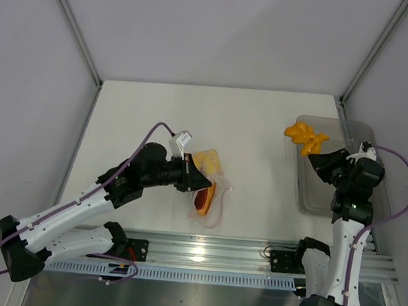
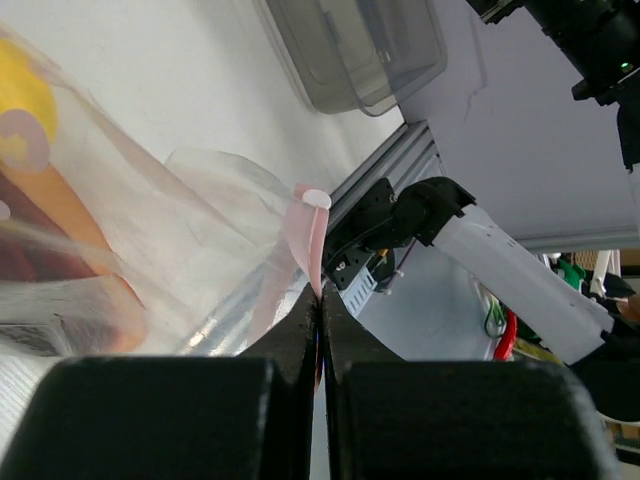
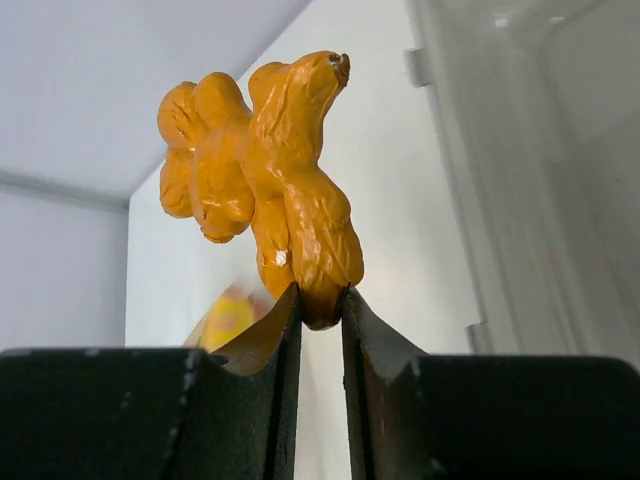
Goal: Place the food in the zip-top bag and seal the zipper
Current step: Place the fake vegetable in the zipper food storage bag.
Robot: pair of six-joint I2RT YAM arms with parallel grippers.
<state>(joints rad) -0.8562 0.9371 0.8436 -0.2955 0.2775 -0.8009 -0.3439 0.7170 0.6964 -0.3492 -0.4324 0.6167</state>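
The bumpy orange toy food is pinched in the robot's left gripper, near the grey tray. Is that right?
Not quite. The bumpy orange toy food is pinched in the right gripper, not the left, near the grey tray. The right wrist view shows this clearly. The left gripper is shut on the pink zipper of the zip-top bag instead.

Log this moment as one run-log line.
left hand: shut on zipper | right hand: shut on orange piece, at tray corner | zip-top bag: yellow, reddish food inside

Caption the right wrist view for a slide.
Right tool pinches a knobby orange toy food piece by its lower tip, clear tray to its right.
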